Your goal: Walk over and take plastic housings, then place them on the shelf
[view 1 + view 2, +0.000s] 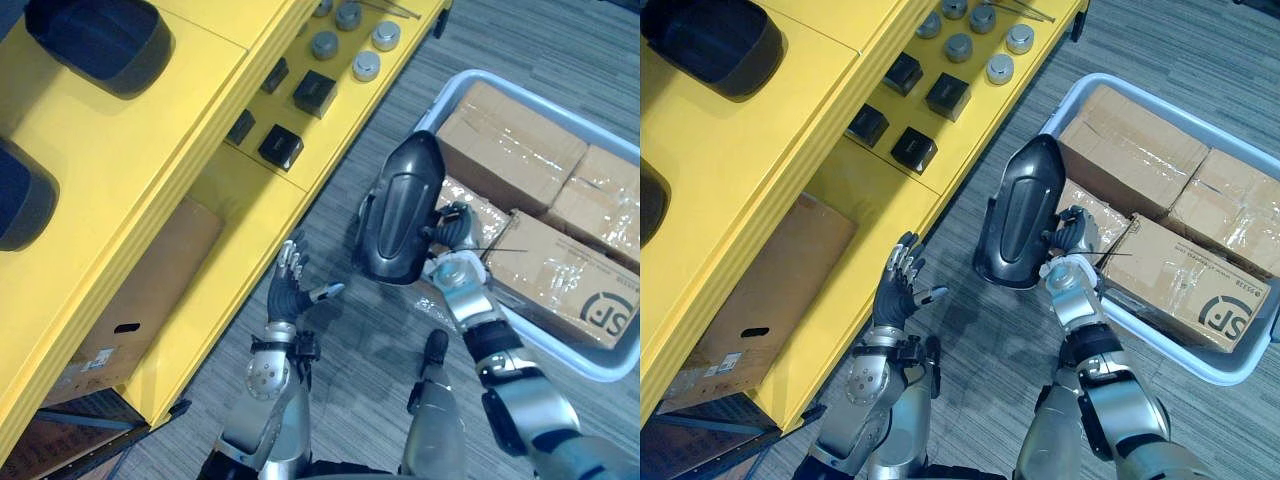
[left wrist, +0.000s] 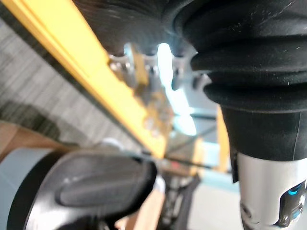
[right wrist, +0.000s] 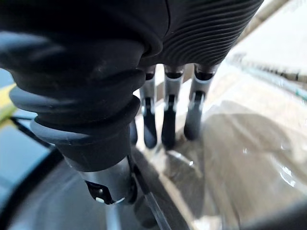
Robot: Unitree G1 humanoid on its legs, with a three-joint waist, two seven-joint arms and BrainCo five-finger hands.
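- your right hand (image 1: 452,225) pinches one edge of the dark plastic housing (image 1: 400,210), which hangs over the floor between the yellow shelf (image 1: 130,170) and the pale bin (image 1: 590,370) of cardboard boxes (image 1: 510,145).
- held by one edge only, the shell could swing or slip as you turn.
- your left hand (image 1: 290,290) is open with fingers spread, near the shelf's edge, and could knock it.

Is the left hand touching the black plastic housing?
Apart. The left eye view shows bare floor between the left hand and the housing.
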